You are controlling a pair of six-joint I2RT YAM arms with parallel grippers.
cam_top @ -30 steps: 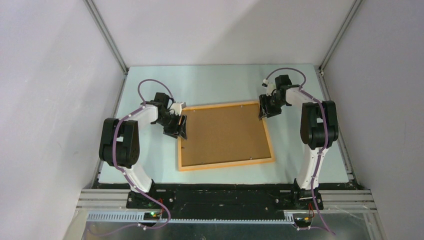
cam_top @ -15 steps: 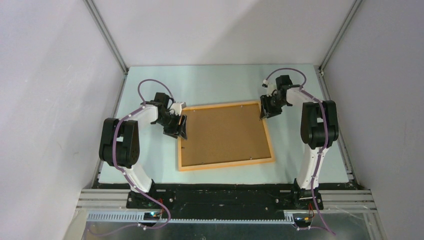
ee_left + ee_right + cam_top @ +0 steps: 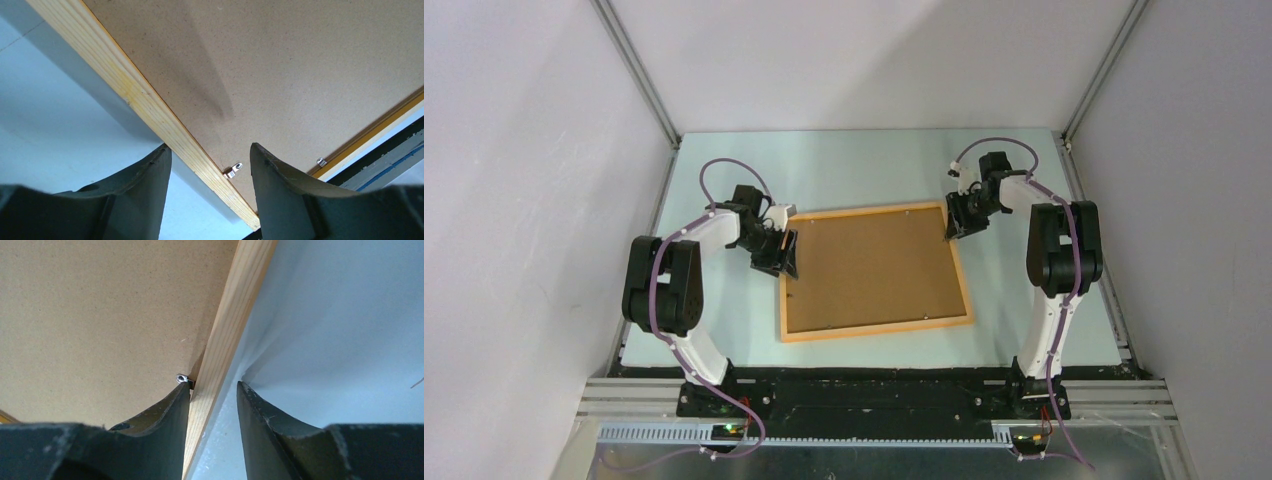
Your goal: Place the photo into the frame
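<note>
Top external shows frame (image 3: pixel 879 328) holding backing board (image 3: pixel 874 268) (left pincer (image 3: pixel 788 268), right pincer (image 3: pixel 948 234) both open).

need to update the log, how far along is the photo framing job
Done: the backing board sits inside the frame, which lies face down on the table. No photo shows, so whether it is under the board cannot be told. In hand: the left gripper and right gripper each straddle a side rail, jaws open, beside small metal clips. Left: probably turning those clips.

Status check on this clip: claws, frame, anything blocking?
Left claw open astride frame left rail. Right claw open astride right rail. Backing board in frame; photo unseen.
</note>
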